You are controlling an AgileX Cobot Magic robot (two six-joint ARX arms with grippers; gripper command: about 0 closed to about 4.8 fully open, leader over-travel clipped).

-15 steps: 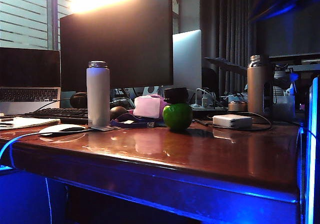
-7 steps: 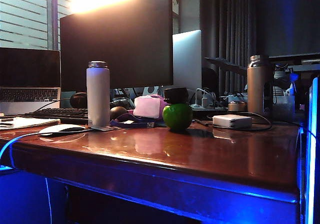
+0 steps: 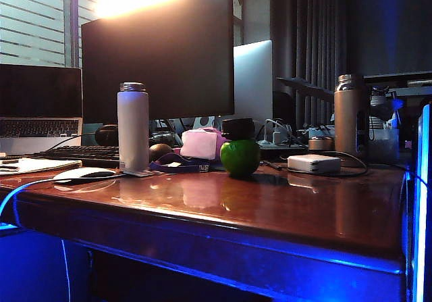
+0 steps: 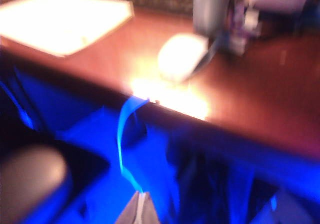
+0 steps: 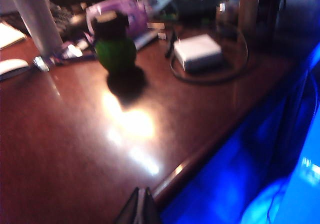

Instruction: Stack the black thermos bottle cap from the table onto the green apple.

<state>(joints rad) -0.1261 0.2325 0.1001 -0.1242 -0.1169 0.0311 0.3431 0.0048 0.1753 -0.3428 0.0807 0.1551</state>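
Observation:
The black thermos bottle cap (image 3: 237, 128) rests on top of the green apple (image 3: 239, 157), which stands on the glossy reddish-brown table (image 3: 270, 214). The right wrist view shows the same pair, cap (image 5: 111, 26) over apple (image 5: 116, 54), far across the table from my right gripper (image 5: 142, 191). That gripper is shut, holds nothing, and sits above the table's front edge. My left gripper (image 4: 141, 196) is shut and empty too, hanging off the table's front edge over the blue-lit space. Neither arm shows in the exterior view.
A white thermos bottle (image 3: 132, 126) stands left of the apple, with a pink box (image 3: 200, 143) behind it. A white adapter (image 3: 313, 163) with a cable and a bronze bottle (image 3: 345, 116) are on the right. A mouse (image 3: 84, 174), keyboard and monitor (image 3: 158, 52) fill the left and back.
A blurred arm at the upper right of the exterior view one second ago has gone from sight. The cap and apple have not moved.

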